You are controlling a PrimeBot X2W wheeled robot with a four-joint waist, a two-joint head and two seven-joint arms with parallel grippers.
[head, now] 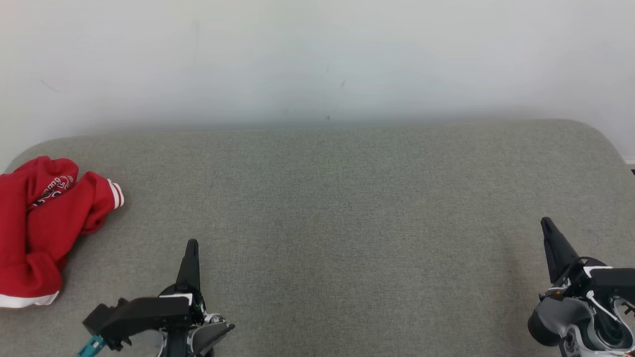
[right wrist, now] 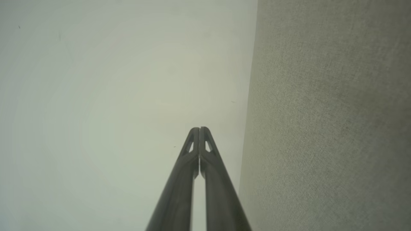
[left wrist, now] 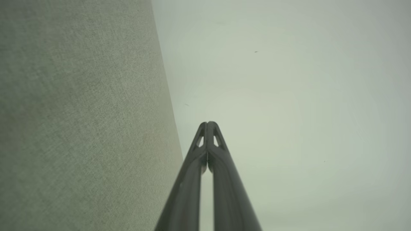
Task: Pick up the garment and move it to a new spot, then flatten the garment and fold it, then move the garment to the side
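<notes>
I see the grey padded surface (head: 322, 198) open from centre to its rounded right corner, with a pale wall (head: 317, 59) behind. The red garment (head: 34, 223) is bunched at the left edge, long axis near to far, one white-striped cuff pointing right. The left gripper (head: 192, 244) and right gripper (head: 546, 222) have fingers pressed together, holding nothing.
</notes>
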